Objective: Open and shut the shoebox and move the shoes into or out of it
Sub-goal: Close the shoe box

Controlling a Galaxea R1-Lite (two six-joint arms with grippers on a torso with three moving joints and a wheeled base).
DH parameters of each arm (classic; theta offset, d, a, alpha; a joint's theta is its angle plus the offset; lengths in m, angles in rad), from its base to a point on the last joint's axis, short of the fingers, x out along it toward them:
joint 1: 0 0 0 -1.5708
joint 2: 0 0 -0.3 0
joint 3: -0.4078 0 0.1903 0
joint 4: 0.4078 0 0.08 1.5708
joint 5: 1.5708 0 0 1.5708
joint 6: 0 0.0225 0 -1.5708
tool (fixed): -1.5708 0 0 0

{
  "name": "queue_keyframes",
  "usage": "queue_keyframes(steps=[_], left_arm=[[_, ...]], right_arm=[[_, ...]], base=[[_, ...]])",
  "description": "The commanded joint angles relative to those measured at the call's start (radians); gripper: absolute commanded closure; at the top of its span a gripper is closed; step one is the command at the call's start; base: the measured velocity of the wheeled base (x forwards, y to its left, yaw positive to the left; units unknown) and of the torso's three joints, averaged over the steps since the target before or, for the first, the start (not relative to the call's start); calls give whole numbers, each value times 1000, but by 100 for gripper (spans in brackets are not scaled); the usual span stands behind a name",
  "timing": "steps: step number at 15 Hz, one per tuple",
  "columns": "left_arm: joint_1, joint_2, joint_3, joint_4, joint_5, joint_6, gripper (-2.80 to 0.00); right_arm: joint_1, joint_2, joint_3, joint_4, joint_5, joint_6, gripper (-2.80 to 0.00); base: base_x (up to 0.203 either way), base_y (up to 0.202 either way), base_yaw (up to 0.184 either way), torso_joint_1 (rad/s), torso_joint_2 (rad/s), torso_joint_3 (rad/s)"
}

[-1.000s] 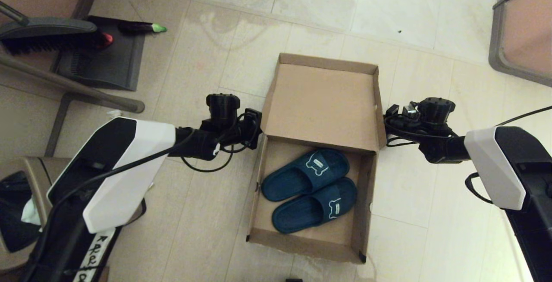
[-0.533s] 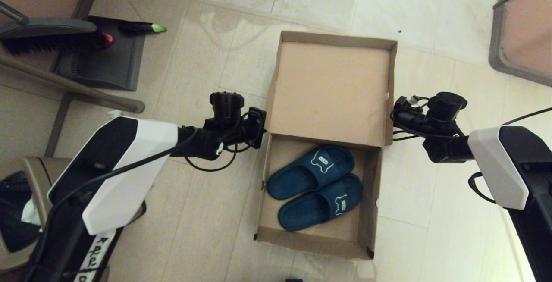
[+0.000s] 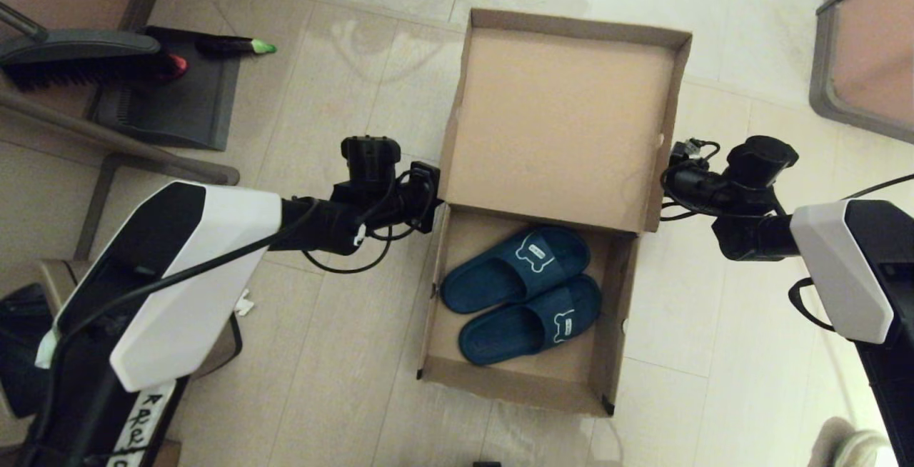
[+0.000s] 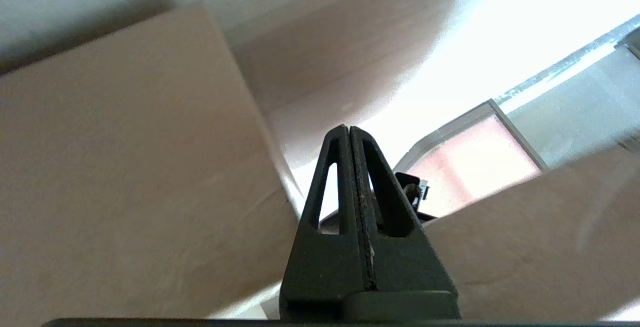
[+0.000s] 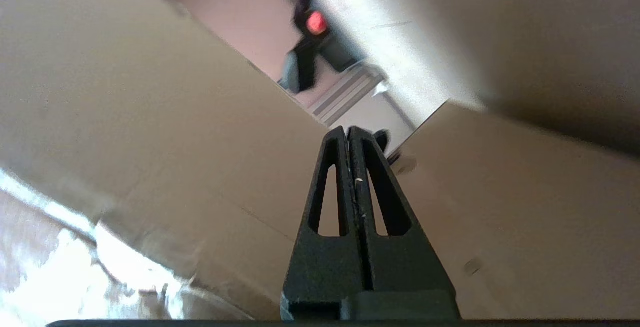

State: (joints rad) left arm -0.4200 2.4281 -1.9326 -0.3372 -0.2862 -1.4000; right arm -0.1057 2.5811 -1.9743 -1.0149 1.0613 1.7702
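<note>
You have 1 shoebox (image 3: 528,381) on the floor, lid (image 3: 564,117) raised; 2 shoes (image 3: 525,295) inside. Left gripper (image 4: 350,132) and right gripper (image 5: 348,132) flank the lid, both closed, holding nothing.

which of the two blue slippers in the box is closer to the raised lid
The dark teal slide slipper lying farther from the robot; its partner lies beside it, nearer the brown cardboard shoebox's front wall.

home entry, tiled floor (image 3: 343,353), dustpan (image 3: 168,106), brush (image 3: 78,60)

One shoebox (image 3: 564,117), two shoes (image 3: 521,295), two grippers, perhaps one brush (image 3: 78,60).
</note>
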Motion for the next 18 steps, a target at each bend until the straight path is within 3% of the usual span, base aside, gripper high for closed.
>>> queue_keyframes(steps=[1,12,18], left_arm=[[-2,-15,4,-2,1,-8,0],[-8,-75,92,-3,25,-4,0],[-6,-95,93,-2,41,-1,0]], right_arm=[[-6,-18,0,-20,11,24,0],[-22,-93,0,-34,85,33,0],[-23,-132,19,-190,168,194,0]], base=[[0,0,0,0,0,0],[0,0,0,0,0,0],[0,0,0,0,0,0]])
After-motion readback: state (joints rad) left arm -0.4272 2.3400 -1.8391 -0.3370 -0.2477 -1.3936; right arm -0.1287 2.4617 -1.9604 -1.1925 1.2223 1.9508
